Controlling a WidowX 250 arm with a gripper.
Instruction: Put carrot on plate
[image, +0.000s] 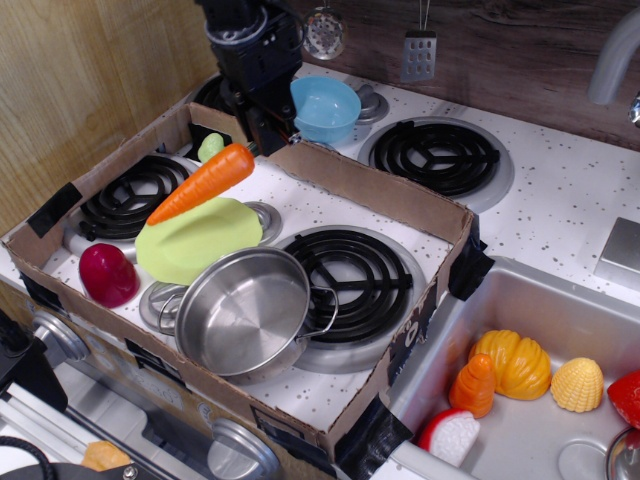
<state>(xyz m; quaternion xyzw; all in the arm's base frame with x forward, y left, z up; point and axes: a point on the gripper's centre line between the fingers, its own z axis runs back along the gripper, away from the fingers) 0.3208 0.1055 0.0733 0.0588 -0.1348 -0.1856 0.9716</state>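
The long orange carrot hangs tilted in the air, its thick stem end up at the right and its tip pointing down-left. My black gripper comes down from the back and is shut on the stem end. The carrot is above the far left part of the lime-green plate, which lies on the white surface inside the cardboard box. The carrot's tip is close above the plate's far rim; I cannot tell whether it touches.
A shiny steel pot sits just in front of the plate. A dark red toy lies to the plate's left, a green toy behind the carrot. A light blue bowl stands beyond the cardboard wall. Toy foods lie in the sink.
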